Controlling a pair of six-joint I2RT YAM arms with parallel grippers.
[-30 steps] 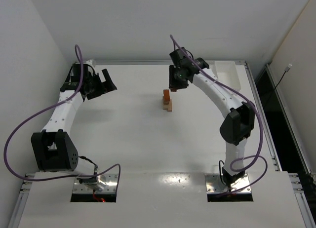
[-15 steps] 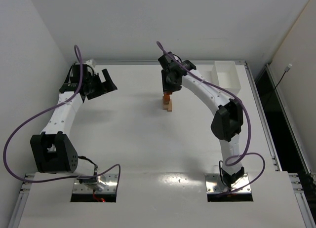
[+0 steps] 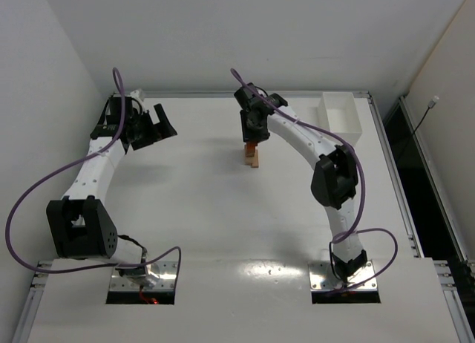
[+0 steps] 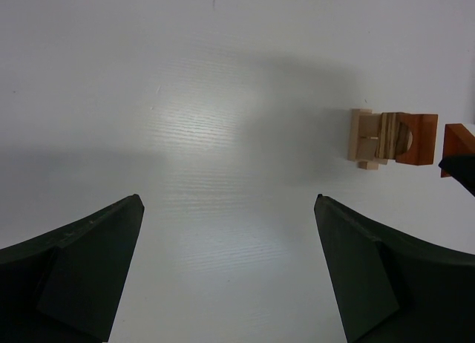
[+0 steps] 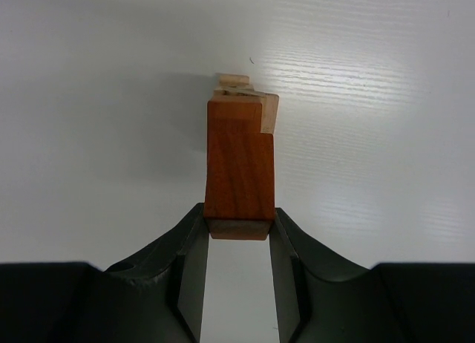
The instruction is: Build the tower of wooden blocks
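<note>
- On the bare middle of the table [image 3: 185,209], a little beyond its centre, the tower [image 3: 254,159] is stood as a narrow stack. Tan pieces are laid at the bottom and an arched reddish piece [image 4: 415,139] on top.
- The right hand [image 5: 238,226] is held directly over the stack, clenched on a reddish-brown block [image 5: 239,168]. The block is gripped by its two side faces, so that its lower face is left free to be set down.
- In the left wrist view, a slim gap is seen between the held block and the arched piece, so they are judged not yet in contact. The placing step is judged to be in hand but not finished.
- The block is lined up lengthwise with the stack, probably so that it can be seated squarely. A tall, narrow stack is judged easy to tip, so a straight, gentle descent and a clean release are called for.
- At the far left of the table, the left hand [image 4: 228,209] is kept released with its fingers wide and nothing between them. It is well apart from the stack, and thus out of the working arm's way.
- At the far right, a white tray [image 3: 353,120] is seen near the table edge. What it holds cannot be made out.
</note>
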